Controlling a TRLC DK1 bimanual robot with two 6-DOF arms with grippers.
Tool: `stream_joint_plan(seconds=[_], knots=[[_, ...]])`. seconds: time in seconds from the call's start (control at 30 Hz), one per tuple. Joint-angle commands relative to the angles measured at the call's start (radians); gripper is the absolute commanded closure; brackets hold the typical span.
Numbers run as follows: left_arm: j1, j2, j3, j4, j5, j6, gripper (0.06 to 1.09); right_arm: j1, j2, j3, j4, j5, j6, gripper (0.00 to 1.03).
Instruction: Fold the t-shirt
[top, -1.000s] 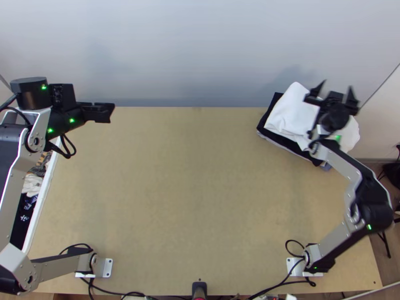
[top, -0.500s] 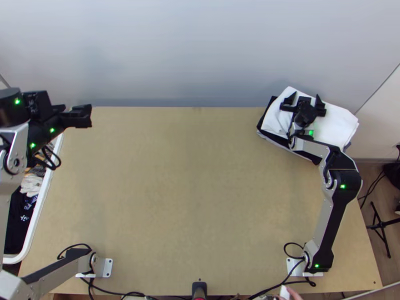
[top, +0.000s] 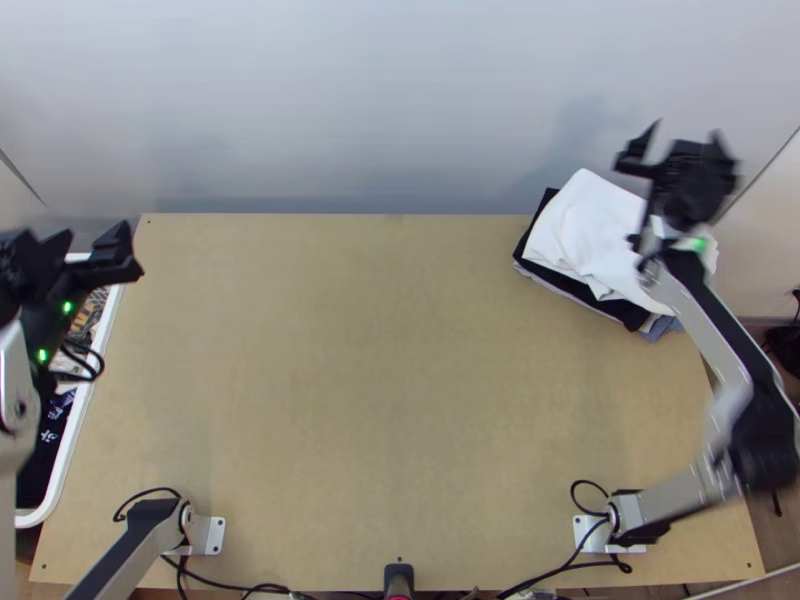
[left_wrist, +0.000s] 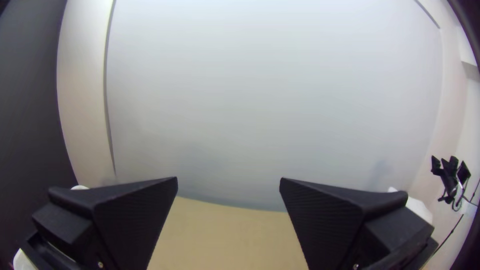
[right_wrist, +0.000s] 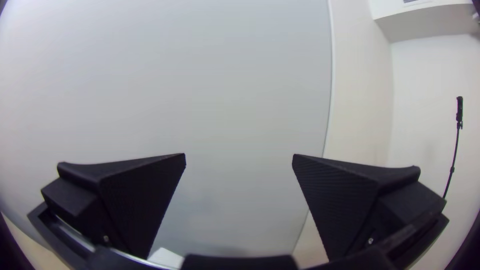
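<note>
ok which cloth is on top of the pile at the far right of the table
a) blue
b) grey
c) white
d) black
c: the white cloth lies uppermost, with the black cloth showing out from under its edge.

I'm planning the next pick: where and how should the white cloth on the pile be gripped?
I'd pinch the white cloth by its edge facing the table's middle, coming from that side with the right gripper's open fingers. That edge lies uncovered on the black cloth, so a shallow grip would probably avoid catching both.
</note>
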Motion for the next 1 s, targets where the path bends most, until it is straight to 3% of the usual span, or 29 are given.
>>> stream_joint_plan(seconds=[0.0, 0.1, 0.2, 0.37, 0.43, 0.47, 0.77, 0.87, 0.97], knots=[[0.013, -0.303, -0.32, 0.314, -0.07, -0.025, 0.1, -0.039, -0.516, -0.257, -0.052, -0.124, 0.134, 0.04], [0.021, -0.449, -0.45, 0.356, -0.085, -0.014, 0.1, -0.042, -0.827, -0.436, -0.05, -0.234, 0.173, 0.04], [0.038, -0.621, -0.585, 0.368, -0.088, 0.02, 0.1, -0.001, -1.142, -0.639, -0.044, -0.277, 0.224, 0.04], [0.085, -0.914, -0.787, 0.35, -0.088, 0.061, 0.1, 0.139, -1.625, -0.97, -0.047, -0.298, 0.192, 0.04], [0.1, -0.912, -0.792, 0.278, -0.136, 0.043, 0.1, 0.153, -1.63, -1.015, -0.061, -0.283, 0.16, 0.04], [0.107, -0.912, -0.804, 0.275, -0.154, 0.031, 0.1, 0.137, -1.63, -1.018, -0.092, -0.268, 0.186, 0.04], [0.128, -0.914, -1.103, 0.457, -0.185, 0.037, 0.1, 0.154, -1.628, -1.32, -0.116, -0.26, 0.276, 0.04], [0.128, -0.914, -1.206, 0.494, -0.18, 0.031, 0.1, 0.226, -1.626, -1.323, -0.368, -0.257, 0.298, 0.04], [0.127, -0.912, -1.245, 0.466, -0.156, 0.023, 0.1, 0.288, -1.626, -1.323, -0.506, -0.257, 0.315, 0.04]])
